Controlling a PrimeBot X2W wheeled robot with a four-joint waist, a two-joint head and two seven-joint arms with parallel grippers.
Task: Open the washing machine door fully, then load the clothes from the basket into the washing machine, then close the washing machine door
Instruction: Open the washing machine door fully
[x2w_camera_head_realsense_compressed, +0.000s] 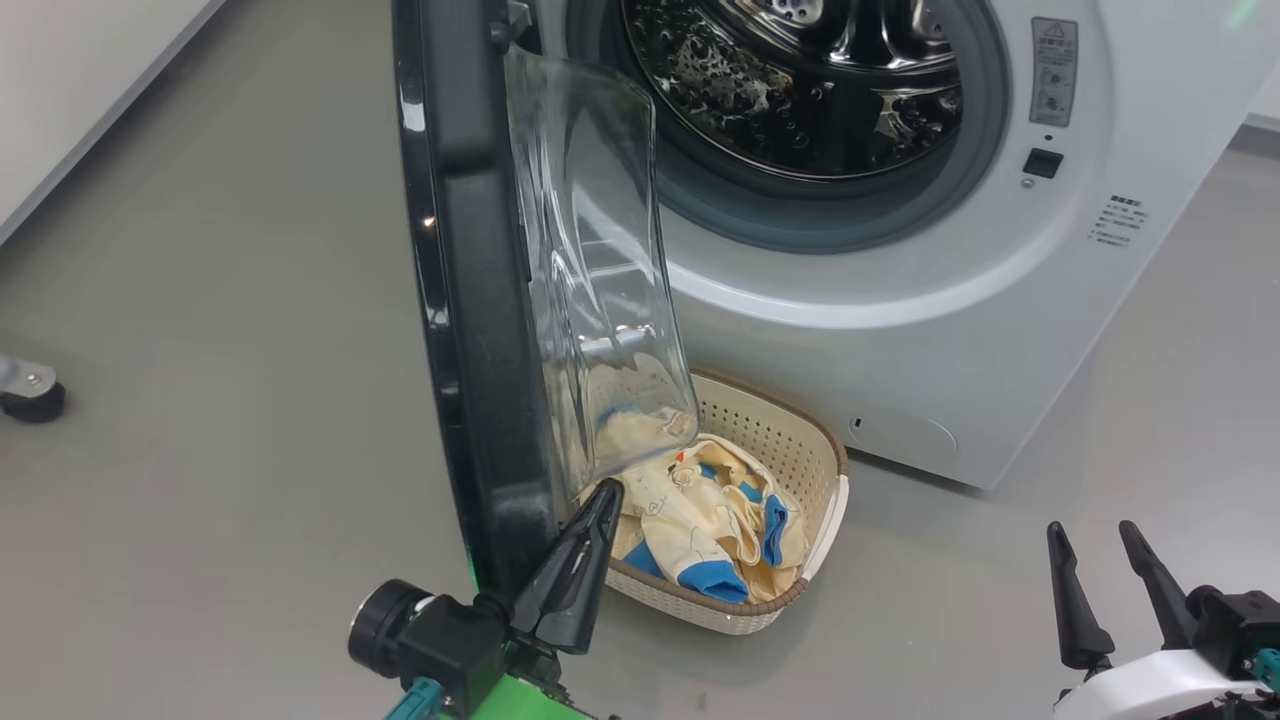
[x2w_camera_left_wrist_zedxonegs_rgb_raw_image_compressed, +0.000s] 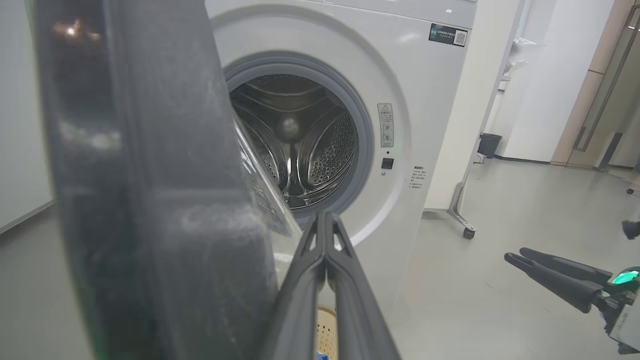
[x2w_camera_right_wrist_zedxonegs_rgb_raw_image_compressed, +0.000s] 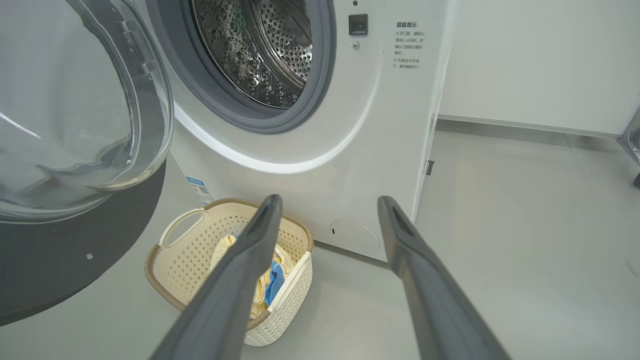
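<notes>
The washing machine (x2w_camera_head_realsense_compressed: 1000, 330) stands with its steel drum (x2w_camera_head_realsense_compressed: 800, 90) exposed. The washing machine door (x2w_camera_head_realsense_compressed: 465, 300) hangs open, seen edge-on, its clear glass bulge (x2w_camera_head_realsense_compressed: 590, 280) facing the porthole. My left gripper (x2w_camera_head_realsense_compressed: 605, 495) is shut with nothing in it, its tip at the door's lower inner edge; whether it touches the door I cannot tell. In the left wrist view the shut left gripper (x2w_camera_left_wrist_zedxonegs_rgb_raw_image_compressed: 324, 216) points at the drum beside the black rim (x2w_camera_left_wrist_zedxonegs_rgb_raw_image_compressed: 150, 200). The basket (x2w_camera_head_realsense_compressed: 815, 440) sits below the porthole holding the clothes (x2w_camera_head_realsense_compressed: 700, 520). My right gripper (x2w_camera_head_realsense_compressed: 1093, 533) (x2w_camera_right_wrist_zedxonegs_rgb_raw_image_compressed: 329, 201) is open, low and to the right of the basket (x2w_camera_right_wrist_zedxonegs_rgb_raw_image_compressed: 170, 280).
A caster wheel (x2w_camera_head_realsense_compressed: 30, 395) stands on the grey floor at far left. A white wall base runs along the upper left. To the washer's right are a wheeled frame (x2w_camera_left_wrist_zedxonegs_rgb_raw_image_compressed: 465, 230) and a dark bin (x2w_camera_left_wrist_zedxonegs_rgb_raw_image_compressed: 489, 145). Open floor lies right of the machine.
</notes>
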